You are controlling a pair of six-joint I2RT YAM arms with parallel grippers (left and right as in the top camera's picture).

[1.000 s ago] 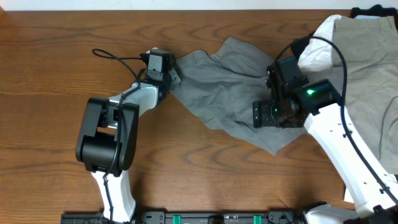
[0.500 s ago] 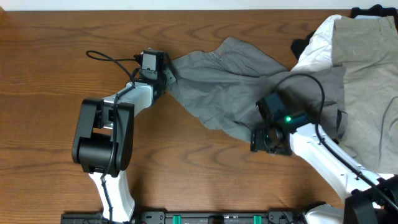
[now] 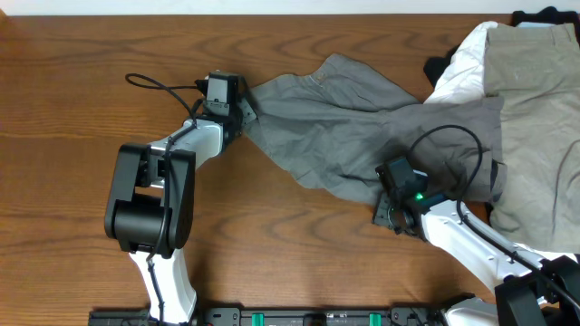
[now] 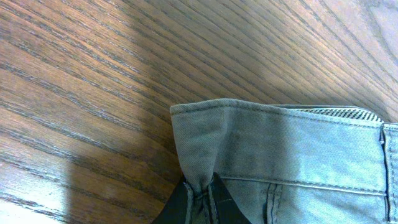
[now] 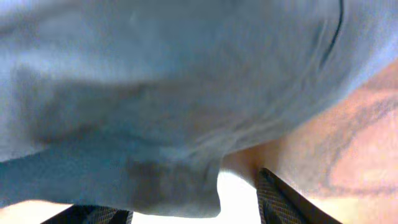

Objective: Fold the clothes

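Observation:
A grey garment [image 3: 335, 127] lies spread and wrinkled across the middle of the wooden table [image 3: 72, 91]. My left gripper [image 3: 243, 110] is shut on its left waistband corner. The left wrist view shows the fingers [image 4: 200, 199] pinching the hemmed waistband [image 4: 280, 155]. My right gripper [image 3: 390, 215] is low at the garment's lower right edge. In the right wrist view its fingers [image 5: 186, 211] are spread apart, and a fold of the grey cloth [image 5: 155, 93] hangs over and between them, blurred and very close.
A pile of clothes sits at the right edge: a white piece [image 3: 462, 63], a khaki piece [image 3: 539, 118] and something black [image 3: 544, 16] at the back corner. A black cable [image 3: 159, 83] loops left of the left wrist.
My right gripper has moved from on top of the garment towards the front, down to its lower right edge. The cloth's lower corner has stayed in place. The left gripper has barely moved.

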